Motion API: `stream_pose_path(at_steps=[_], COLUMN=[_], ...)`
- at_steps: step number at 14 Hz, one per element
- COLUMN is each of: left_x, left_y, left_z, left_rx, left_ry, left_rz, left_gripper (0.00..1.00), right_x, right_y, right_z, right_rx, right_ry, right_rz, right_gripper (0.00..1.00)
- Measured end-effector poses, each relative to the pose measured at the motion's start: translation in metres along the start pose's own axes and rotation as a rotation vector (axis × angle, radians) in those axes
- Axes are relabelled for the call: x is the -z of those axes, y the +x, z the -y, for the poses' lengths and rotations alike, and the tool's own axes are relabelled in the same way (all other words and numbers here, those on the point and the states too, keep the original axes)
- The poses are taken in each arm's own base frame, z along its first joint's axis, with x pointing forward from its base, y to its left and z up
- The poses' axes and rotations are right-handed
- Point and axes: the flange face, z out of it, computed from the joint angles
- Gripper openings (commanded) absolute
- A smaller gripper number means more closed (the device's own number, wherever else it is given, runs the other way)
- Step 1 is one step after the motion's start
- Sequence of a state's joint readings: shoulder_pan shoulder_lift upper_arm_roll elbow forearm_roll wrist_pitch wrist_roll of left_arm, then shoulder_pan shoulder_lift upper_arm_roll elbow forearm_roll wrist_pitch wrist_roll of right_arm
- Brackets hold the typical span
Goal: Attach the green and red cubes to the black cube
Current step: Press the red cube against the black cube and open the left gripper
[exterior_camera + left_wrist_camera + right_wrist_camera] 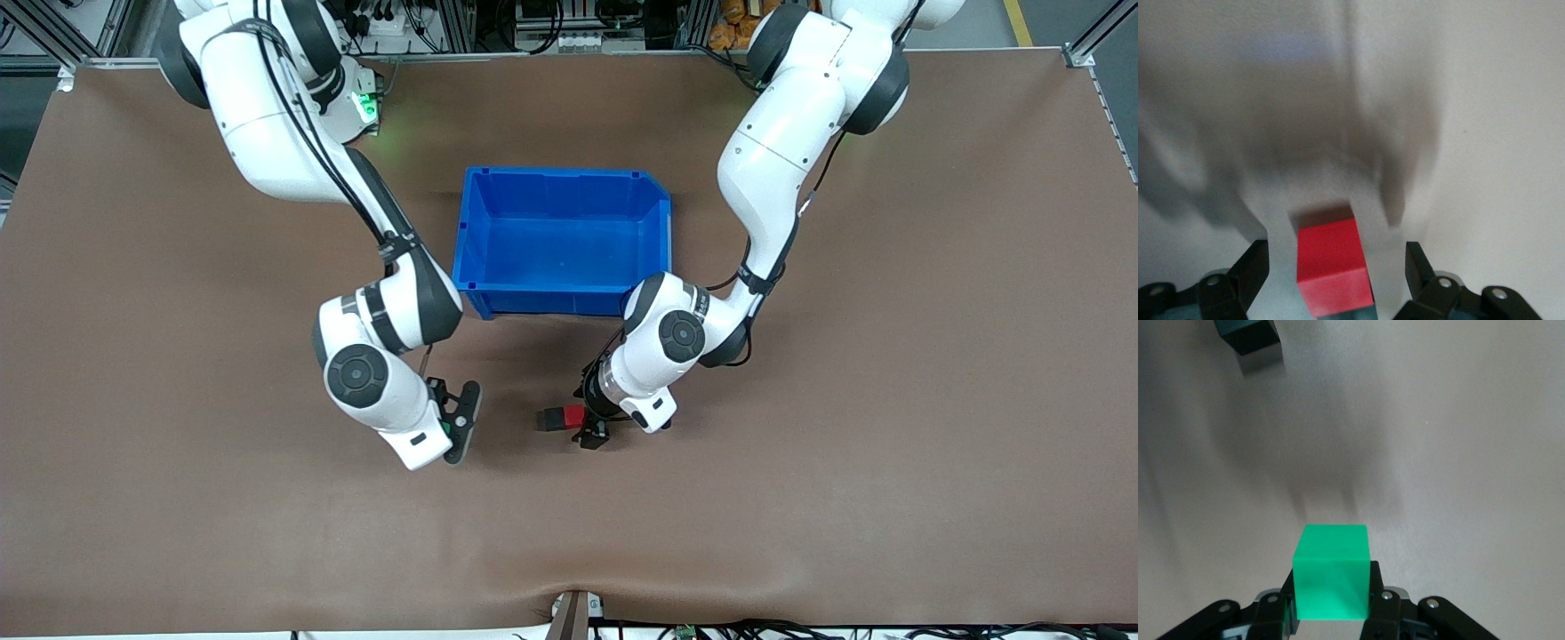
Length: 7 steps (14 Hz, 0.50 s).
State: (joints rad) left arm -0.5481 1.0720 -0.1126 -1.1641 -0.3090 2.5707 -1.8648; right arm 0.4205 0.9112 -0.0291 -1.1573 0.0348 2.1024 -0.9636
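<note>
The red cube (570, 416) lies on the table, touching the black cube (548, 420) on the side toward the left arm's end. My left gripper (590, 418) is low at the table and open, one finger on each side of the red cube (1330, 257) with a gap to each. The left wrist view is blurred and I cannot make out the black cube in it. My right gripper (460, 423) is shut on the green cube (1331, 577) and holds it over the table, toward the right arm's end from the black cube (1248, 340).
A blue bin (560, 173) stands open and empty at the table's middle, farther from the front camera than both grippers. Both forearms reach past its near corners. The brown table (800, 498) surrounds everything.
</note>
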Motion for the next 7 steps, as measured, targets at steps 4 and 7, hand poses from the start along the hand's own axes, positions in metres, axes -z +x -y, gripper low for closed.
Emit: stream_pose_path(at_steps=[4, 7], left_x=[0.016, 0.034], left_y=[-0.001, 0.017], left_z=[-0.011, -0.028], left_rx=[0.0, -0.036], left_ry=[-0.005, 0.015], left_rz=[0.004, -0.007], left_gripper=[1.0, 1.0], right_x=[-0.008, -0.014], right_y=[0.008, 0.026], right_z=[0.0, 0.009], right_rx=[0.008, 0.0], right_ry=[-0.008, -0.012], right_rz=[-0.006, -0.011], right_gripper=[0.0, 0.0])
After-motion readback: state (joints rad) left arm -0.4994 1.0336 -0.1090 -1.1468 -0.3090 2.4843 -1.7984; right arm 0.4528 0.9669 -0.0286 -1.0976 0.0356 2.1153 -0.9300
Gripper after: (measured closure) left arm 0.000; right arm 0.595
